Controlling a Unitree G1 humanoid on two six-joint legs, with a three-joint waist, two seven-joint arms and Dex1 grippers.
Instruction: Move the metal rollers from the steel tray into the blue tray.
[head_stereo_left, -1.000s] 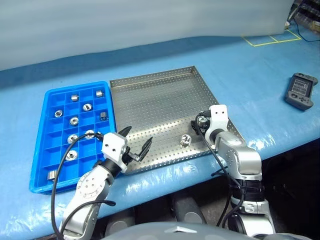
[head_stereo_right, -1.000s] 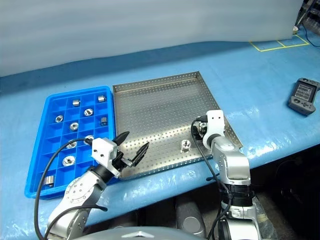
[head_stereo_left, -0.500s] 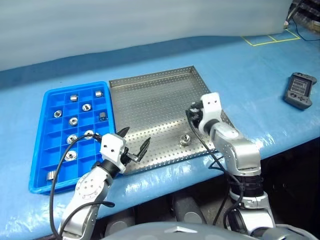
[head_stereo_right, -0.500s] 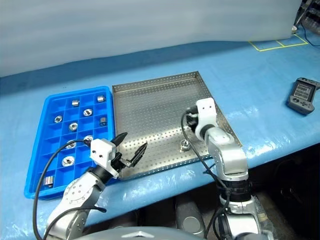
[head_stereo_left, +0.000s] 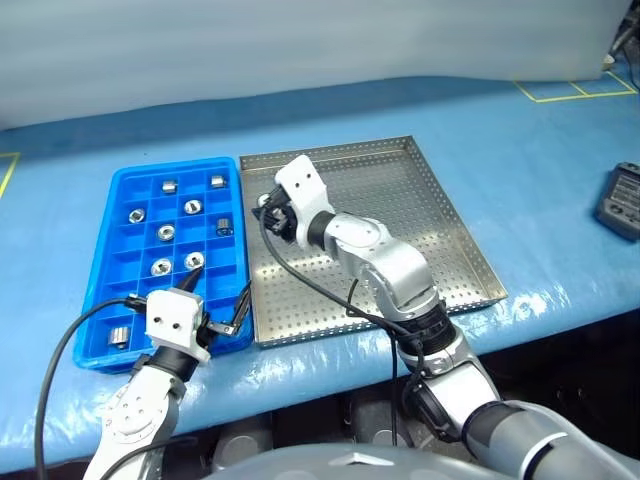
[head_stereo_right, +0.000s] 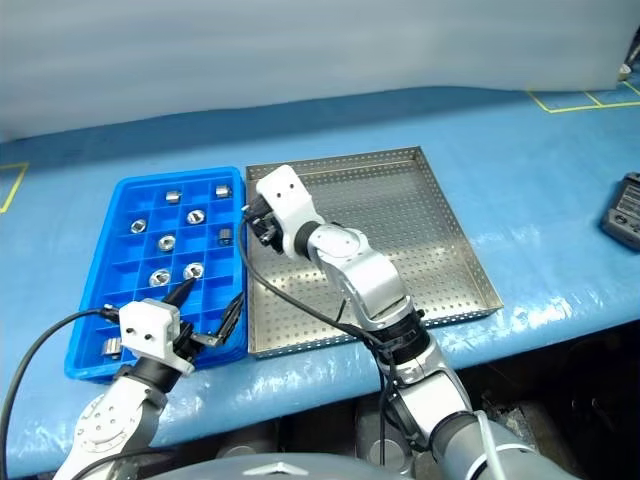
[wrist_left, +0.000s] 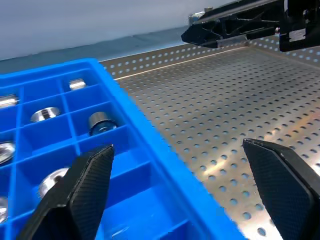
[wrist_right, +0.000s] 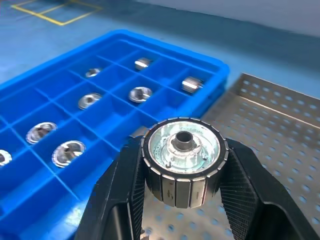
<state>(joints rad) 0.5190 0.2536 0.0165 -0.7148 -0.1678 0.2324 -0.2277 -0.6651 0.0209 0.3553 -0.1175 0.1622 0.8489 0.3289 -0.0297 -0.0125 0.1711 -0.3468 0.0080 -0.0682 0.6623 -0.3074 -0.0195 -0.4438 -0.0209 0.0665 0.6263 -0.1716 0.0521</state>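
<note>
One roller (wrist_right: 183, 167) sits clamped in the right claw (head_stereo_left: 275, 208), probably just short of the blue tray (head_stereo_left: 105, 290) to its left; left claw (head_stereo_right: 205, 313) gapes.

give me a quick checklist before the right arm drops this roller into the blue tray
1. Roller clamped between the right end effector fingers: ok.
2. Right end effector over a blue tray compartment: not ok, it is above the steel tray near the shared edge.
3. Empty compartments available: ok, several bare cells show.
4. Left end effector out of the way: cannot tell; it is open over the blue tray's near right corner.
5. Rollers left in the steel tray: cannot tell; the arm hides part of the floor.
</note>
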